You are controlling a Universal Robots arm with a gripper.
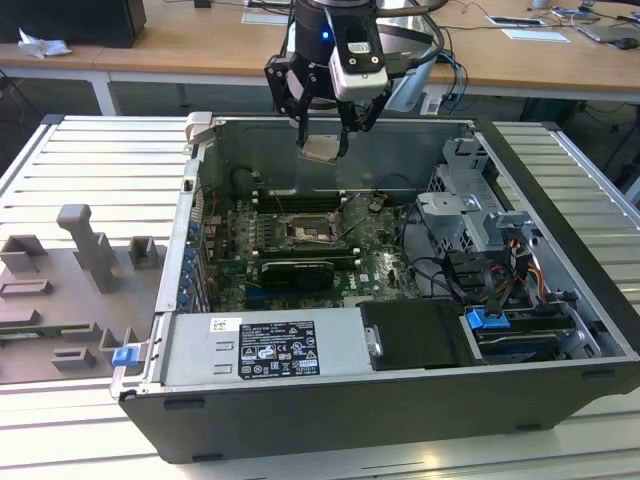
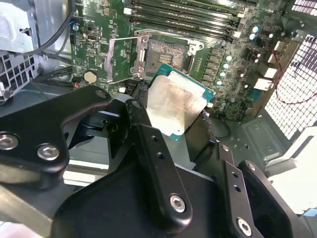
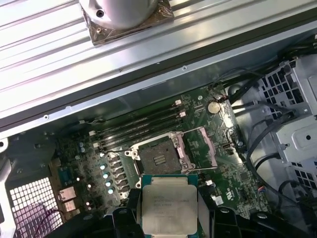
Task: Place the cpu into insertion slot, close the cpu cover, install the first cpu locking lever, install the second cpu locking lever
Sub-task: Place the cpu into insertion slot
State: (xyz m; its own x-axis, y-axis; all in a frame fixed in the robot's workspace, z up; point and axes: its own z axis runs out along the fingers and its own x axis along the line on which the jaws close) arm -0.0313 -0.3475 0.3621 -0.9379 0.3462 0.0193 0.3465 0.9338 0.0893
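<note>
The pincer (image 1: 321, 140) grips the cpu (image 3: 168, 208) by its edges, high above the slot (image 3: 158, 157); best to lower it level, corners squared to that slot, never forced.

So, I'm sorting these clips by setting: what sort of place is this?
Probably a lab or workshop for computer assembly: an open black desktop computer case lies on a ribbed aluminium bench, wooden desks stand behind, and the gripper holds a silvery square cpu above it.
</note>
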